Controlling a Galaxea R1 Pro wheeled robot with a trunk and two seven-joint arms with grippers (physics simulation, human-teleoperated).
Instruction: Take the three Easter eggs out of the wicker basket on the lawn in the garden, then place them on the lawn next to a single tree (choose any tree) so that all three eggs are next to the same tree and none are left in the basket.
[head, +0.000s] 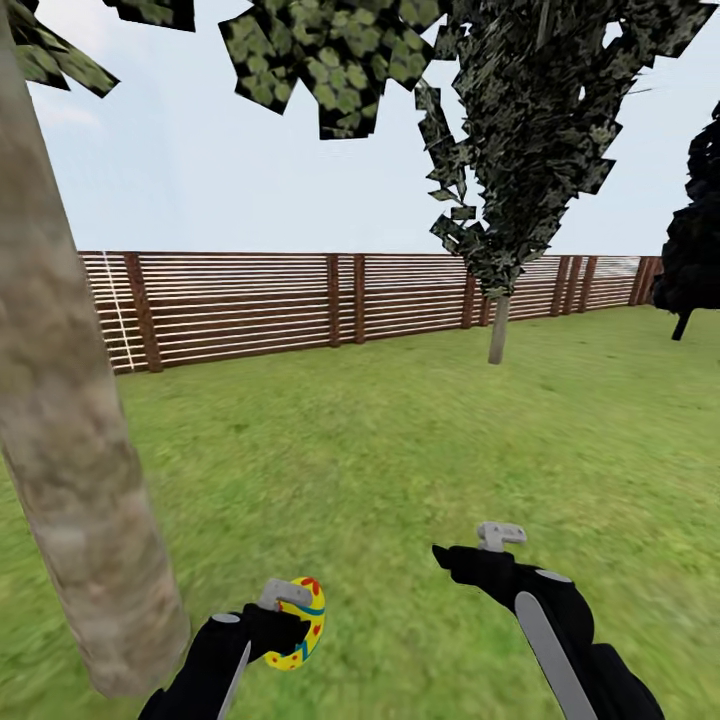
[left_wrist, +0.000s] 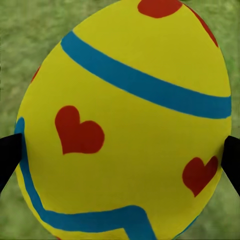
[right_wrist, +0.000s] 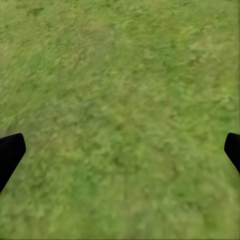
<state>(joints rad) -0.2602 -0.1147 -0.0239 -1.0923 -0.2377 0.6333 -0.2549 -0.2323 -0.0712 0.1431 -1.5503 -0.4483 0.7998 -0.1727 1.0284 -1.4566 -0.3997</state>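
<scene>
Left gripper (head: 290, 625) clamps one Easter egg (head: 303, 625), held above the lawn (head: 400, 450) just beside the tree (head: 70, 450) trunk. Right gripper (right_wrist: 120, 150) spread wide, nothing in it, grass below. Risk: releasing from this height, egg bounces or rolls clear of the trunk. Fence (head: 330, 300) far back.
</scene>
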